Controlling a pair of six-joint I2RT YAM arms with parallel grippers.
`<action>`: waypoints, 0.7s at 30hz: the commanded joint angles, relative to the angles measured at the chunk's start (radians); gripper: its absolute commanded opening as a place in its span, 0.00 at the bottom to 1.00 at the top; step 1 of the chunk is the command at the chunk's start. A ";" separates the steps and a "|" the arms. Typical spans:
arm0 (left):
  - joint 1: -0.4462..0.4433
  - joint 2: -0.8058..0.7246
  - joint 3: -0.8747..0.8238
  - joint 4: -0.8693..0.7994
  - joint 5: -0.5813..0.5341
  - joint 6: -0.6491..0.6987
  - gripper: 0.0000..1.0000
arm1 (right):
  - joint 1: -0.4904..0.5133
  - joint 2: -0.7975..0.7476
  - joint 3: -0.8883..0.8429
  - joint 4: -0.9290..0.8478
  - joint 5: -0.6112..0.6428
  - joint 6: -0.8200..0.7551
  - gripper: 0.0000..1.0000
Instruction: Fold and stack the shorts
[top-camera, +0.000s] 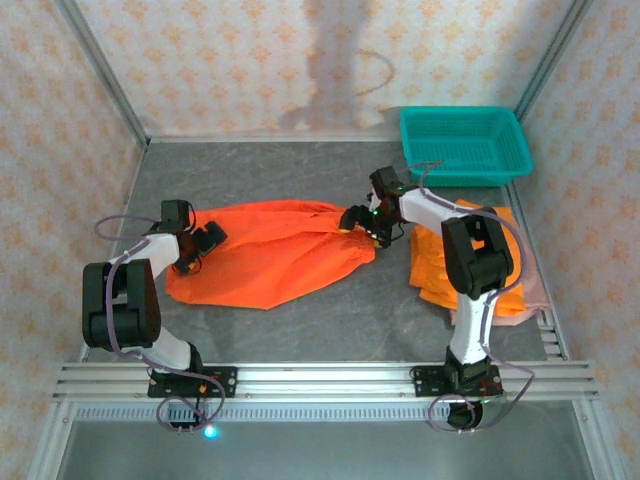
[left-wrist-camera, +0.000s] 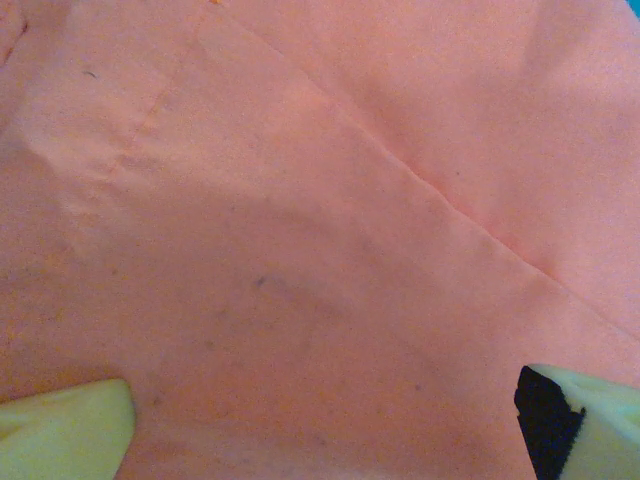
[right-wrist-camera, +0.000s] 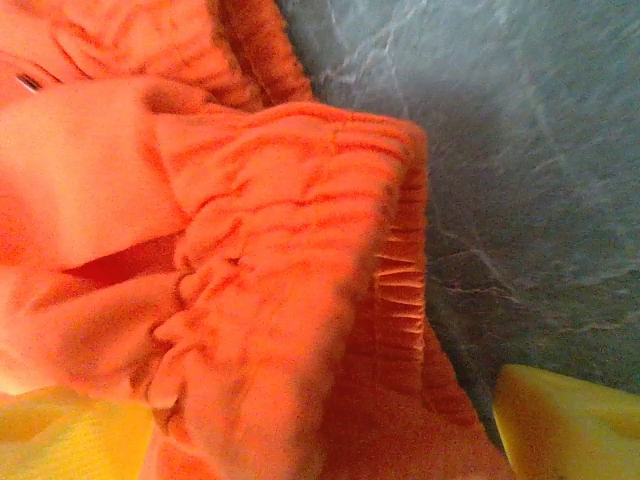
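Judged step: folding. The orange shorts (top-camera: 270, 255) lie on the surface (top-camera: 330, 320). The left hand (top-camera: 205, 240) stands wide over one end, and the right hand (top-camera: 362, 222) stands wide astride the waistband (right-wrist-camera: 300, 260). Next: grip both ends.

The top camera hangs high at 6 o'clock of the counter (top-camera: 330, 320), facing 12 and downward, and takes in its whole surface. Both wrist cameras look from very close at the orange shorts (top-camera: 270, 255), the left at their 9 o'clock end and the right at 3 o'clock. All three views share that cloth.
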 joint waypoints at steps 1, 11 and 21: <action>0.001 0.027 -0.036 -0.022 -0.017 -0.001 1.00 | 0.022 0.026 0.027 -0.011 0.013 -0.019 0.85; 0.001 0.024 -0.034 -0.021 -0.008 -0.004 1.00 | 0.059 0.065 0.044 -0.036 0.090 -0.019 0.43; 0.000 -0.119 -0.002 -0.010 0.134 -0.026 1.00 | 0.059 -0.031 0.152 -0.316 0.491 -0.125 0.00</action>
